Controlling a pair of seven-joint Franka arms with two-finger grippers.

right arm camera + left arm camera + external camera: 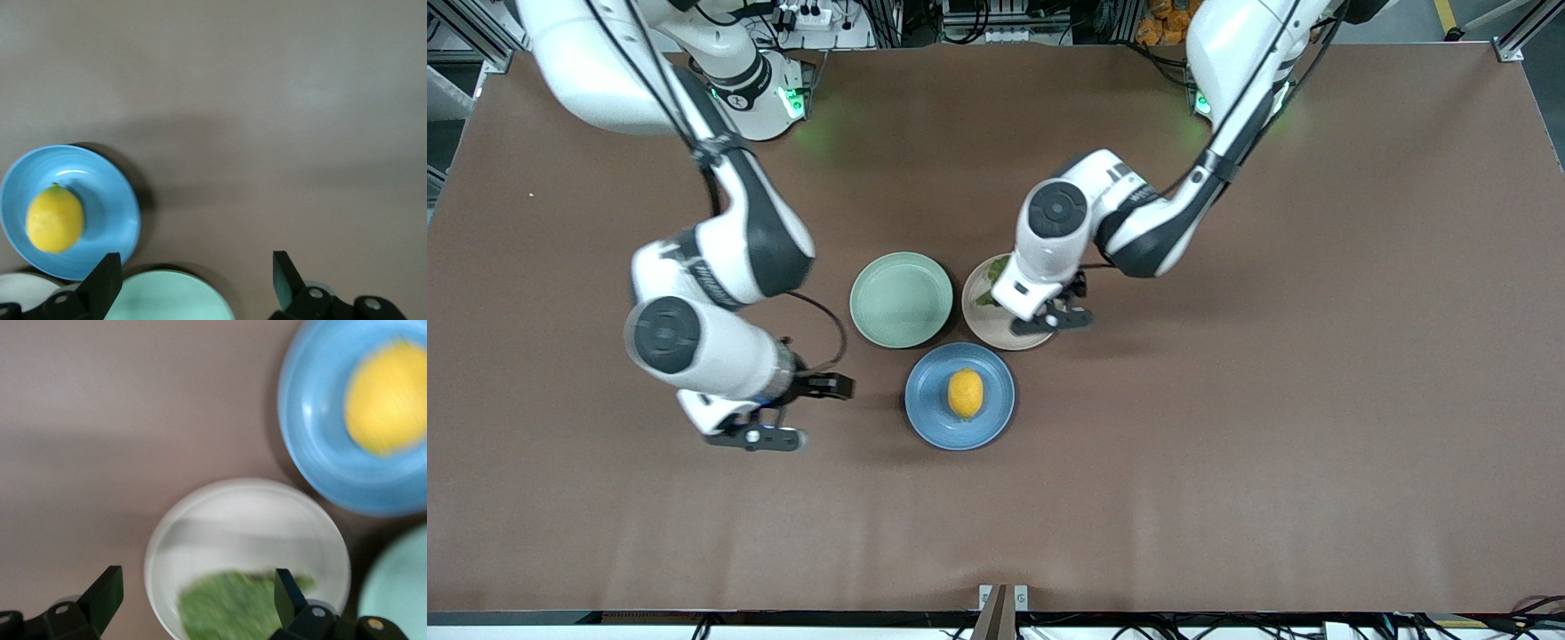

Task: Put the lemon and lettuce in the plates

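Lemon [965, 393] lying in blue plate [925, 418], delivered | lettuce [230, 610] resting in beige plate [200, 527], placed | left gripper [193, 600] hovering over it, fingers wide, holding nothing | right gripper [193, 283] moving above surface [267, 100], fingers spread, empty

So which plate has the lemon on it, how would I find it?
Find the three round plates clustered mid-table on the brown table. The matte blue plate lies nearest the front camera, below the mint-green plate and the beige-pink plate. It alone is blue and holds the small oval yellow-orange lemon.
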